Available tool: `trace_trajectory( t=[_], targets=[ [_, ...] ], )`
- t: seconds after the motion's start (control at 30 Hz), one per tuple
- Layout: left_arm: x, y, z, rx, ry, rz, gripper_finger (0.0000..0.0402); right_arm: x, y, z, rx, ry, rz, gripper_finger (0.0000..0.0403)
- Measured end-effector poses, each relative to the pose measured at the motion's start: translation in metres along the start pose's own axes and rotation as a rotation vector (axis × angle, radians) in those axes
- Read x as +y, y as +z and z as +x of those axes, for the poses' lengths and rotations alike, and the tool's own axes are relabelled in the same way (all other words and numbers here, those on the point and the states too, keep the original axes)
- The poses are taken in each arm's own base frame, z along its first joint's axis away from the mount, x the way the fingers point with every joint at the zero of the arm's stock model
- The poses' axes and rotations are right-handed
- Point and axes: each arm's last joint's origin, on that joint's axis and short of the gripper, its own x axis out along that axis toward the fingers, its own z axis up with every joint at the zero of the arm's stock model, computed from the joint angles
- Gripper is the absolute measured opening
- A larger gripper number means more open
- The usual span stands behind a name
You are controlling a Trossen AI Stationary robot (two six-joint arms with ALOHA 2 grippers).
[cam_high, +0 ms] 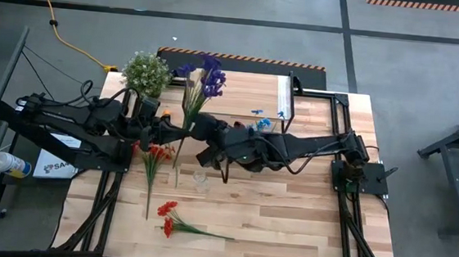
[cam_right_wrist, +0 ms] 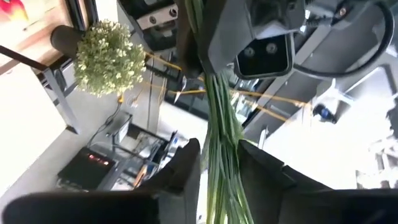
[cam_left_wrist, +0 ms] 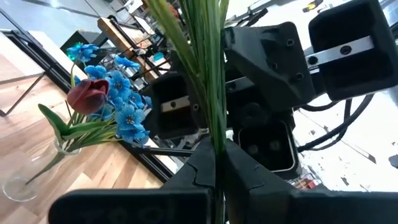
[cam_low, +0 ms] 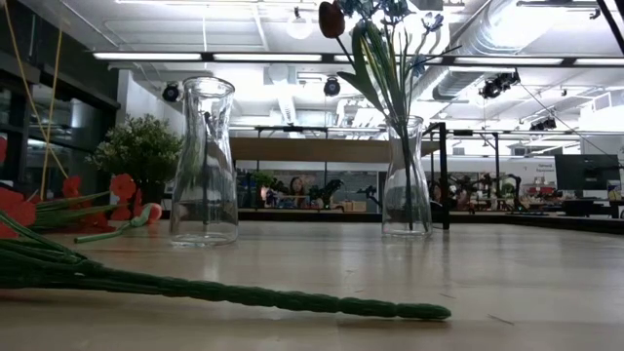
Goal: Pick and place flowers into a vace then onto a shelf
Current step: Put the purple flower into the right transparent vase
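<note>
A spray of purple flowers (cam_high: pixel 209 76) on long green stems is held above the table's middle left. My left gripper (cam_left_wrist: pixel 216 165) is shut on the stems. My right gripper (cam_right_wrist: pixel 221 171) is open, a finger on either side of the same stems and close beside the left gripper. An empty glass vase (cam_low: pixel 205 166) stands on the table. A second vase (cam_low: pixel 405 180), farther back, holds blue flowers and a dark red bud (cam_left_wrist: pixel 87 96). Two bunches of red flowers (cam_high: pixel 155 151) (cam_high: pixel 169 218) lie flat on the table. The shelf (cam_high: pixel 267 99) stands at the middle of the table's far side. My left gripper pinches the bundle of green stems (cam_left_wrist: pixel 214 140) between its two fingers, partway along their length. The fingers come level from the table's left and lie across the stems. The spray is lifted clear of the table, its blossoms slanting toward the far edge.
A bushy green-white potted plant (cam_high: pixel 146 73) stands at the far left corner. One long green stem (cam_low: pixel 244 291) of the near red bunch stretches across the near part of the table. Both arms cross the table's middle.
</note>
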Motion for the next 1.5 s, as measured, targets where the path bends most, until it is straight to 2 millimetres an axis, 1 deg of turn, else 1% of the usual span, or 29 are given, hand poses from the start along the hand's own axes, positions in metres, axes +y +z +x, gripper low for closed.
trace_trajectory(
  t=[0.1,0.2,0.6,0.73,0.97,1.1,1.23,1.5],
  targets=[
    [0.000,0.000,0.000,-0.011,0.008,0.012,0.0042,-0.001,0.006,-0.008,0.010,0.001,0.031,0.0111],
    [0.000,0.001,0.000,-0.028,0.021,0.032,0.0042,-0.004,0.015,-0.018,-0.017,-0.007,0.066,0.0118],
    [0.001,0.004,-0.001,-0.099,0.077,0.099,0.0042,-0.011,0.047,-0.062,-0.115,-0.028,0.279,0.0119],
    [0.001,0.005,-0.001,-0.110,0.072,0.108,0.0042,-0.013,0.056,-0.075,-0.146,-0.029,0.367,0.0119],
    [-0.005,0.008,-0.001,-0.135,0.008,0.154,0.0042,-0.020,0.067,-0.096,-0.214,-0.054,0.562,0.0119],
    [-0.007,0.010,-0.001,-0.151,-0.015,0.157,0.0042,-0.025,0.071,-0.105,-0.277,-0.068,0.657,0.0119],
    [-0.008,0.010,-0.001,-0.148,-0.039,0.155,0.0042,-0.026,0.074,-0.110,-0.329,-0.064,0.694,0.0119],
    [-0.009,0.010,-0.001,-0.135,-0.055,0.194,0.0042,-0.026,0.073,-0.108,-0.350,-0.039,0.838,0.0119]
  ],
)
